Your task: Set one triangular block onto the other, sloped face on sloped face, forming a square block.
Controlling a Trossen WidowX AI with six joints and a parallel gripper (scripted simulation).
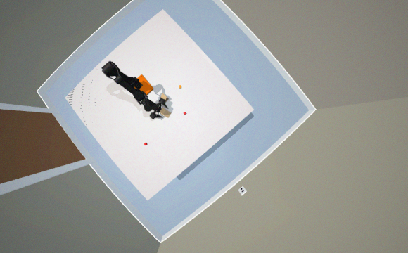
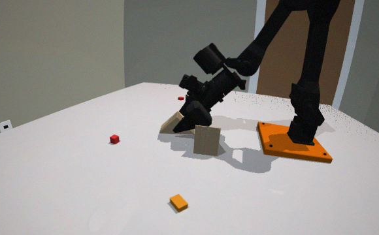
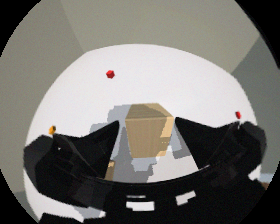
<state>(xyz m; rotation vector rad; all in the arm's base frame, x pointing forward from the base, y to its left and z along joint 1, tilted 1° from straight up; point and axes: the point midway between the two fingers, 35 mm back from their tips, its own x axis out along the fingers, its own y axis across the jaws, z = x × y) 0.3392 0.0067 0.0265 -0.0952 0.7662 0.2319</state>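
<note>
the black gripper [image 1: 160, 109] [image 2: 176, 128] [image 3: 147, 121] slants down low over the white table [image 1: 204, 105] [image 2: 78, 183] [image 3: 146, 60], its fingers wide apart with nothing clamped, around the ridged triangular block [image 1: 165, 112] [image 2: 171, 123] [image 3: 149, 132]. the other triangular block [image 1: 163, 96] [image 2: 206, 140] [image 3: 109, 171] stands separately beside the gripper, on the side nearer the small orange piece [image 1: 180, 86] [image 2: 178, 203] [image 3: 52, 130], so from here the two aren't joined into a square, and i can't tell whether the fingers touch either one

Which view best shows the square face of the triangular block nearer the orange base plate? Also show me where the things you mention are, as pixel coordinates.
Exterior: the nearer block's square face [image 2: 206, 140] is unobstructed there. The top view shows that block [image 1: 164, 96] small, beside the gripper [image 1: 160, 108]; the wrist view shows only a sliver [image 3: 110, 170] behind a finger.
</note>
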